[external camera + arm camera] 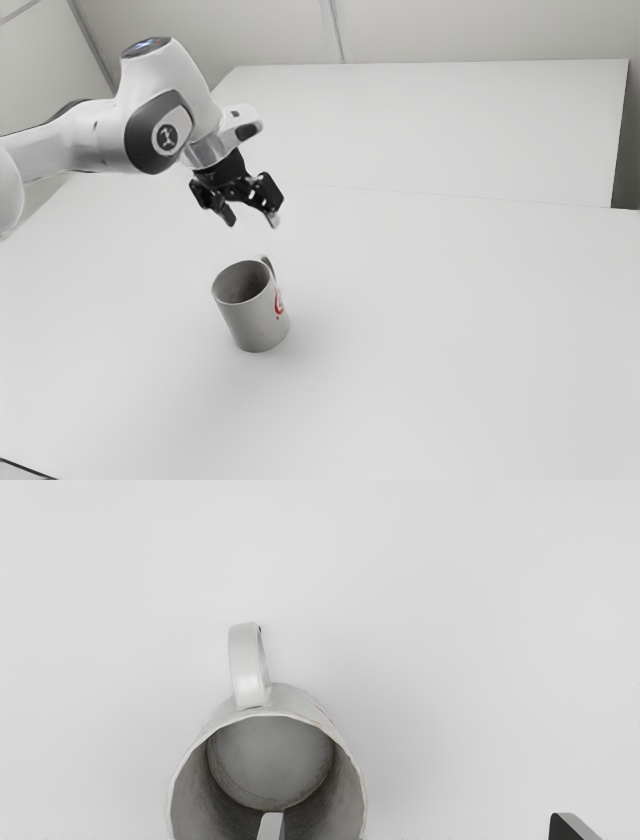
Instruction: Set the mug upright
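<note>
Mug (257, 322) stands mouth-up on worktop (420, 350), apparently resting on base, so uprighting looks done. End effector (252, 221) hangs above, spread apart, pinching nothing, probably clear so mug can bear own weight undisturbed.

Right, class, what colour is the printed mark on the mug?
The printed mark is red, clearest in the exterior view.

Below the hand (252, 220), the mug (250, 325) partly hides its handle (267, 263); its red print (279, 303) curves out of sight. The wrist view's edge crops both fingers (270, 828) and the mug's rim; the exterior view's edge crops the arm (60, 142) behind the hand.
</note>
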